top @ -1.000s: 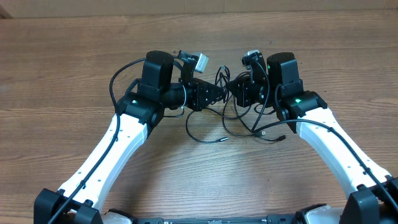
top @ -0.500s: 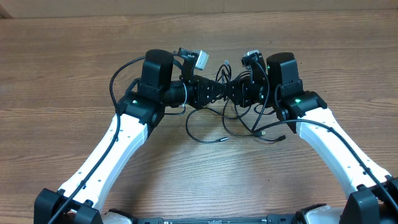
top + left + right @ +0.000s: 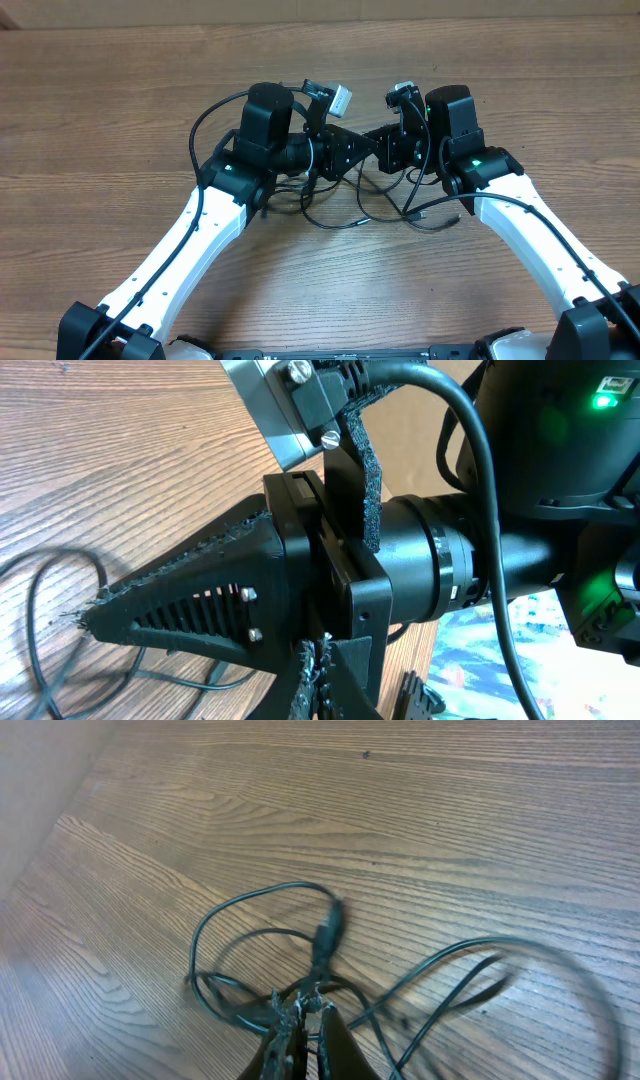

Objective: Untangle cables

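Two tools: met tip to tip just above the middle of the table.
Left tool: fingers pressed together; whether it held anything could not be told.
Right tool: tips pressed together, no strand of the cables seen between them.
Cables: thin black loops, tangled, lay on the table near its middle, some strands raised off the table.
Plug: dark, blurred, over the table.
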Controlling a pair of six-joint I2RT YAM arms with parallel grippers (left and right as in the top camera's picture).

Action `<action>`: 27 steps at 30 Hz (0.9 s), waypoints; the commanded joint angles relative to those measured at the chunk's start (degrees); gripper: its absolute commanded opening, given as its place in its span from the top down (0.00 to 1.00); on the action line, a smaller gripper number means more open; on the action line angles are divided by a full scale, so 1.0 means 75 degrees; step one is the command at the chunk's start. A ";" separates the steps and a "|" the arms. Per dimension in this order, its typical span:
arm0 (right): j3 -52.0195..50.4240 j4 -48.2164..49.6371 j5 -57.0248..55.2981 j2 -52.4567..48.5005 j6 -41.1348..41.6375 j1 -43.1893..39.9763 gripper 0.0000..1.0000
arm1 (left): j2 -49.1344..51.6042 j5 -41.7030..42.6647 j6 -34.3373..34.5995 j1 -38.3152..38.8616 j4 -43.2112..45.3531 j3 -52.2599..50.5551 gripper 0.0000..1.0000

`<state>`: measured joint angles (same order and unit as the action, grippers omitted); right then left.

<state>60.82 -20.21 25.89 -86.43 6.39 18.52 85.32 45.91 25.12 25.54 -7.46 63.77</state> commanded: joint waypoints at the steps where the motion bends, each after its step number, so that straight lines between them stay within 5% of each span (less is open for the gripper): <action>1: 0.0140 0.0015 -0.0050 -0.0052 0.0006 0.0029 0.96 | 0.0009 0.0152 0.0058 0.0038 0.0023 0.0099 0.96; 3: 0.0140 -0.0032 -0.0050 -0.0052 0.0003 0.0029 0.96 | 0.0009 0.0146 0.0052 0.0038 -0.0009 0.0099 0.96; 8: 0.0140 -0.0210 -0.0015 -0.0052 0.0006 0.0029 0.69 | 0.0009 -0.0729 0.0023 0.0032 -0.0507 0.0099 0.96; 10: 0.0140 -0.0425 -0.0012 -0.0052 0.0006 0.0029 0.42 | 0.0009 -0.1617 0.0029 -0.0017 -0.1064 0.0099 0.96; 16: 0.0140 -0.0784 0.0184 -0.0052 0.0003 0.0029 0.11 | 0.0009 -0.2798 0.0026 -0.0175 -0.1996 0.0099 0.96; 19: 0.0140 -0.0921 0.0181 -0.0052 0.0003 0.0029 0.06 | 0.0009 -0.2999 0.0020 -0.0338 -0.2387 0.0099 0.82; 27: 0.0140 -0.1282 0.0149 -0.0052 -0.0003 0.0015 0.00 | 0.0009 -0.2920 0.0099 -0.1177 -0.3622 0.0099 0.76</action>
<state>60.82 -29.61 26.76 -86.43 6.42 18.52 85.32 24.36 25.39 18.96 -32.80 63.81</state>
